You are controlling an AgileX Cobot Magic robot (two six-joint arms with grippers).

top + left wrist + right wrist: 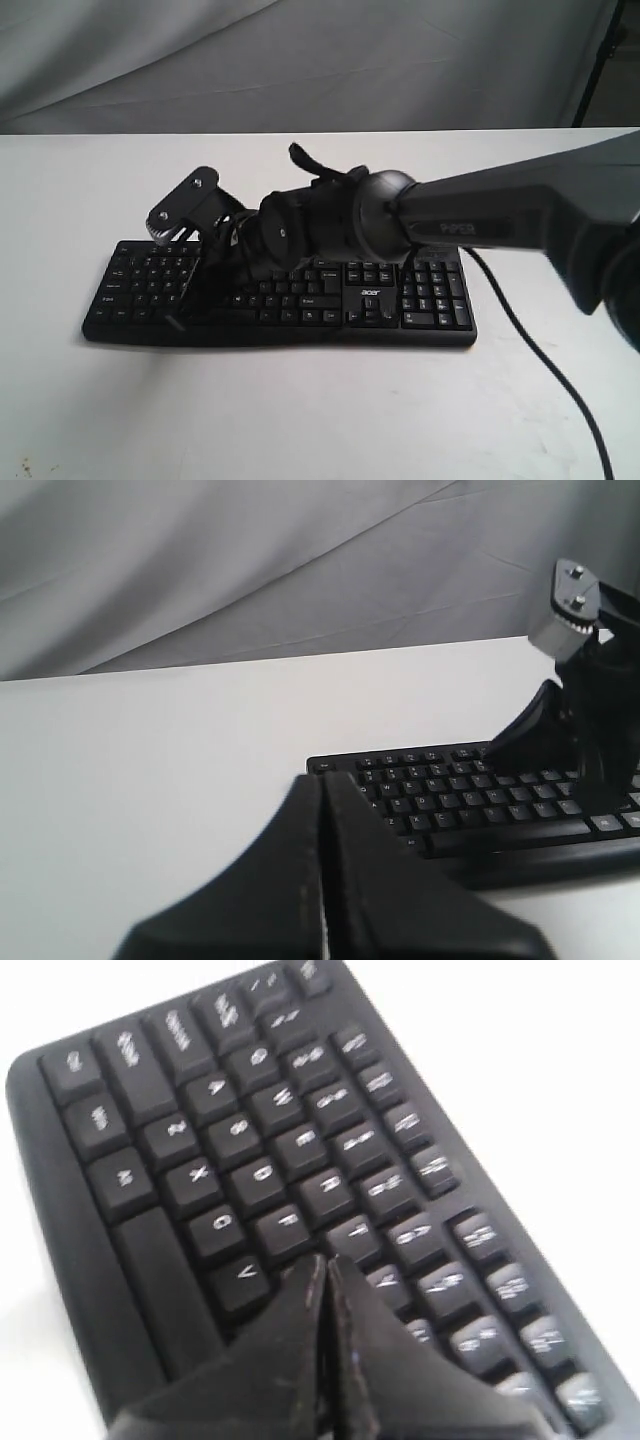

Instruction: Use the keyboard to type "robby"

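A big white counter (300, 425) fills the view. A grey cloth (200, 60) hangs behind it. The long grey right arm (500, 215) stretches in from the right side. It lies low and almost flat across the middle, and its end bends down.

The black keyboard (425, 305) lies flat in the middle of the counter, with its long side facing the camera. The right pincer (180, 305) points down at the left part of the keyboard.

In the right wrist view, the right pincer (325, 1272) is closed tight. Its two fingers are pressed together with nothing between them. Its tip sits right at the letter keys, just beside the V key (240, 1278). I cannot tell if it pushes a key down.

The left pincer (322, 785) is closed tight too and holds nothing. It hangs over the bare counter, off the left end of the keyboard (450, 790) and apart from it.

A thin black cable (540, 365) runs from near the keyboard's right end across the counter.
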